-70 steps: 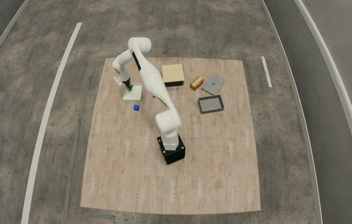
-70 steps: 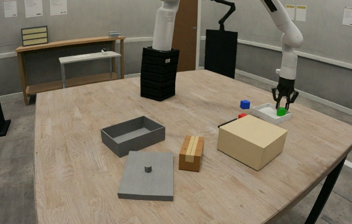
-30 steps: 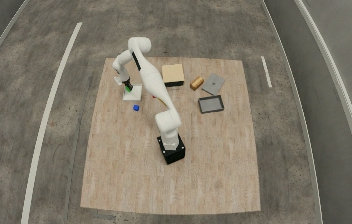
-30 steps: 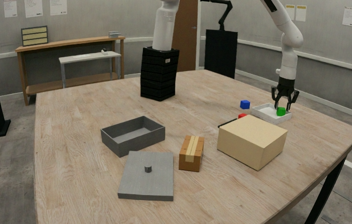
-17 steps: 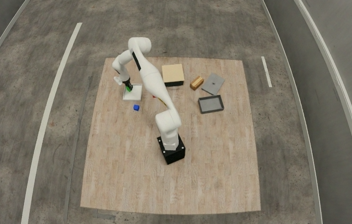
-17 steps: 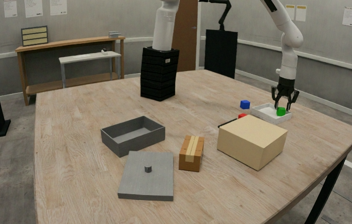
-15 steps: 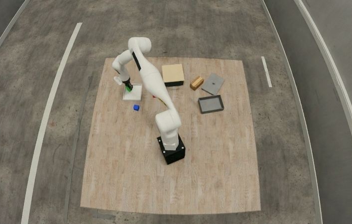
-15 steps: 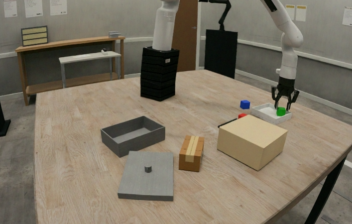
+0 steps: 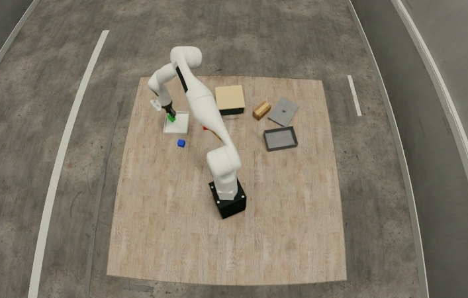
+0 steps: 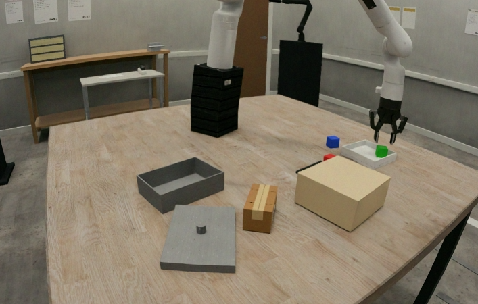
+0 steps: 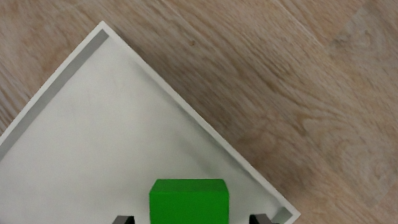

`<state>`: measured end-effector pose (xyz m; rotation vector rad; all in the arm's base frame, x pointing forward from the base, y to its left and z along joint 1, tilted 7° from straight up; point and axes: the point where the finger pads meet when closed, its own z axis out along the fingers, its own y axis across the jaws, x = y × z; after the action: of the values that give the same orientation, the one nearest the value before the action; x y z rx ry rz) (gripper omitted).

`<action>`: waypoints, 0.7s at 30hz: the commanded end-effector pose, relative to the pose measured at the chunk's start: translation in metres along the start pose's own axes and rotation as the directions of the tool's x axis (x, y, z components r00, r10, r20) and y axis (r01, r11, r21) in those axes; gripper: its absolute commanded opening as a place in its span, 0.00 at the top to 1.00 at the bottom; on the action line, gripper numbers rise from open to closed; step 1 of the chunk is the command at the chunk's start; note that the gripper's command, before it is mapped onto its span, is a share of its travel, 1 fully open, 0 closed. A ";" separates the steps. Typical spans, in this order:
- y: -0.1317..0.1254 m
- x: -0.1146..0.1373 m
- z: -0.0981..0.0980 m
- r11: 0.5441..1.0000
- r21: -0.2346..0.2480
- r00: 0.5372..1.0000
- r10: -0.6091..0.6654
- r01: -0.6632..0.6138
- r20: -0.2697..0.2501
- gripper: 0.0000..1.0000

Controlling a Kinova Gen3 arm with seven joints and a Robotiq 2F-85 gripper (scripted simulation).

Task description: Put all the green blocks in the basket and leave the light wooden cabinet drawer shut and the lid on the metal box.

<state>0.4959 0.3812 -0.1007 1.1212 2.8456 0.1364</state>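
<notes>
Top view shows you the gripper (image 9: 170, 113) over the white basket (image 9: 181, 129). Exterior view: fingers (image 10: 377, 133) spread, hovering above the green block (image 10: 380, 150) resting inside it. Wrist view: the block sits near the basket's corner, untouched.

Green blocks (image 10: 380, 150): one was visible
Blue blocks (image 10: 332, 141): one
Red blocks (image 10: 328, 156): one
Baskets (image 10: 353, 155): one
Cabinets (image 10: 341, 190): one

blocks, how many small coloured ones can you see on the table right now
3. A green block lies in the white basket, a blue block beside the basket, and a red block peeks from behind the light wooden cabinet. More may be hidden.
</notes>
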 end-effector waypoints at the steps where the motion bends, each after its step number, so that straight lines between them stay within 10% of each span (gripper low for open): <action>1: 0.001 0.000 -0.008 1.000 -0.003 1.000 0.000 0.000 0.000 0.41; 21: 0.001 0.000 -0.080 1.000 -0.003 1.000 0.000 0.000 0.000 0.41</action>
<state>0.4882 0.3774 -0.0287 1.1211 2.8454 0.1369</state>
